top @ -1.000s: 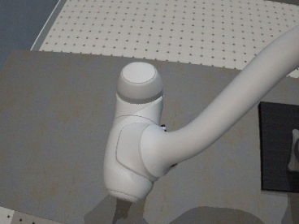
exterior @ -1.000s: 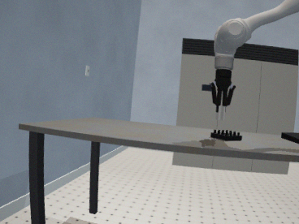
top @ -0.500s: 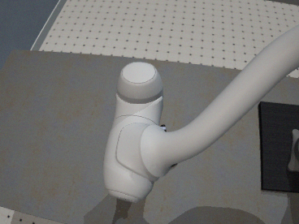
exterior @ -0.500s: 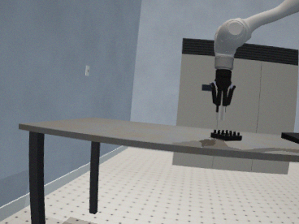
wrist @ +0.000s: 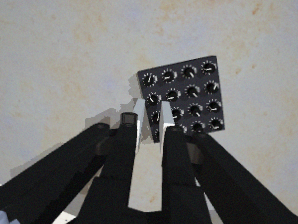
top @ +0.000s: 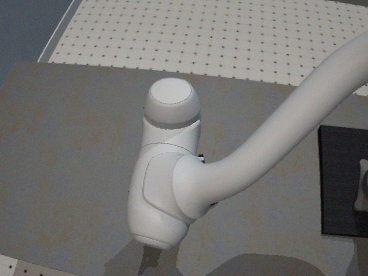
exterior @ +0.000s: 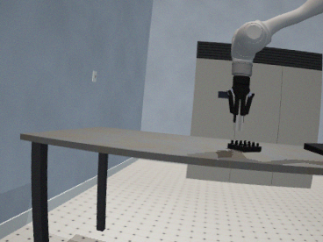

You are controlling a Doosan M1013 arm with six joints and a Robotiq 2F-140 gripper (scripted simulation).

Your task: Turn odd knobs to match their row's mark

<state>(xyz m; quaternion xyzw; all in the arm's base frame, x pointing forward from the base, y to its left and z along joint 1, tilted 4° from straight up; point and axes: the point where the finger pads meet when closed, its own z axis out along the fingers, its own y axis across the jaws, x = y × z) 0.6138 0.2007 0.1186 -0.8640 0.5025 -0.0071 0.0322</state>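
Observation:
The black knob box (wrist: 187, 95) (exterior: 244, 146) stands on the grey table (wrist: 60, 60) (exterior: 132, 140) (top: 60, 150), with four rows of four white-lined knobs. In the wrist view it lies turned a little, and its near left corner is behind my fingers. My gripper (wrist: 152, 112) (exterior: 239, 127) hangs straight down a short way above the box's near left edge. Its fingers stand narrowly apart with nothing between them. In the top view the arm's wrist (top: 167, 160) hides both the box and the gripper.
A black slab (top: 342, 180) (exterior: 313, 146) carrying a pale object lies at the table's right edge. A beige cabinet (exterior: 263, 101) stands behind the table. The arm (top: 300, 120) reaches in from the right.

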